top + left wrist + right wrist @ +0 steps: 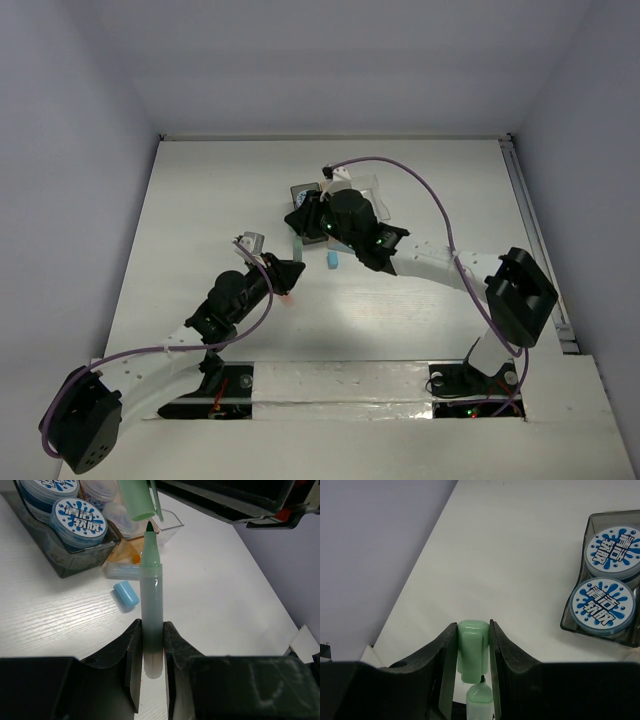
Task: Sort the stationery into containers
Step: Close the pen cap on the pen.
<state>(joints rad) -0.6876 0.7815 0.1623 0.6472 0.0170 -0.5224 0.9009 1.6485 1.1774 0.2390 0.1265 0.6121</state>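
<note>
The left gripper [151,639] is closed narrowly on the lower barrel of a green pen [151,595], holding it with the dark tip pointing away from the wrist. The right gripper [472,630] is clamped on the matching green cap [473,647], which sits in line with the tip and just off it, not seated. Judgement: the 2 arms face each other so the cap can be pushed home before the pen is sorted. The pen is in the air, near the dark grey box [67,569] but in no container. That box holds 2 discs [80,520] whose tops bear blue splash labels with Chinese characters, which I cannot read with confidence. A light blue cap [126,593] lies loose on the table [225,585] near that box.
</note>
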